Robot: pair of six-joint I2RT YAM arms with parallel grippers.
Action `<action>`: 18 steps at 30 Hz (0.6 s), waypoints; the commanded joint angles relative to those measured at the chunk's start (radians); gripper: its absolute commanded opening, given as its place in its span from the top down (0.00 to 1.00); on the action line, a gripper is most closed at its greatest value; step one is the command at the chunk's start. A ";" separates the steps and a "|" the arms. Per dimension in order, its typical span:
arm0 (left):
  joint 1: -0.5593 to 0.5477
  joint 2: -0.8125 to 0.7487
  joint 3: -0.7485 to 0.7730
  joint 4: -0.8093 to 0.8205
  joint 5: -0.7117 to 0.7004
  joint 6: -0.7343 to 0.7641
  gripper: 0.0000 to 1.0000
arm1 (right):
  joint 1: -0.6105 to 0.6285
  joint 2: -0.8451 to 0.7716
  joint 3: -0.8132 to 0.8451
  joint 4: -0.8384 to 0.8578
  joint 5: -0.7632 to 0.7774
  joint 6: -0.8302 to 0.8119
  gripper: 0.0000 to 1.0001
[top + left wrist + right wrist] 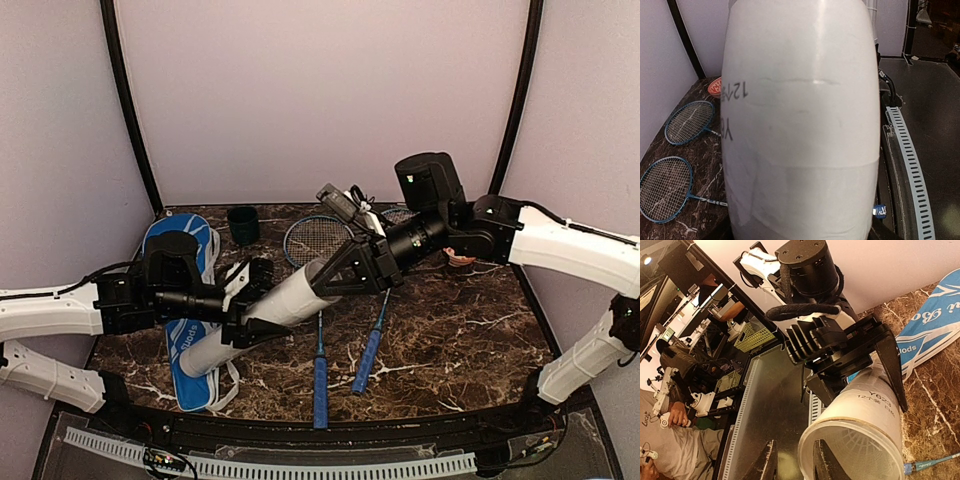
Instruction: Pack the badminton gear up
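Blue fabric, the racket bag [180, 250], lies flat beneath the left gripper [243, 318], its white lettering facing up and its long side close to the table's left edge. Behind that gripper, near the back wall, stands a small dark cup [243, 225]. The left gripper is clamped across the long white tube [285, 300], a smooth matte cylinder that slants up toward the right gripper [795, 465]. There the fingers stand slightly apart with nothing between them, one tip just beside the tube's thin round rim. The white ribbed feathers of a shuttlecock [860, 442] show inside the mouth. Nearer than the right gripper lie two rackets [368, 360], blue handles pointing at the table's near edge. To its right, veined brown tabletop [470, 340] runs to the edge.
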 commanded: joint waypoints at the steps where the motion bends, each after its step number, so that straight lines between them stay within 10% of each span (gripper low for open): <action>1: -0.008 -0.067 0.000 0.177 0.104 -0.010 0.59 | -0.010 0.014 -0.050 0.041 0.017 0.031 0.75; 18: -0.009 -0.074 0.009 0.234 0.208 0.009 0.59 | -0.011 0.054 -0.153 0.341 -0.176 0.255 0.87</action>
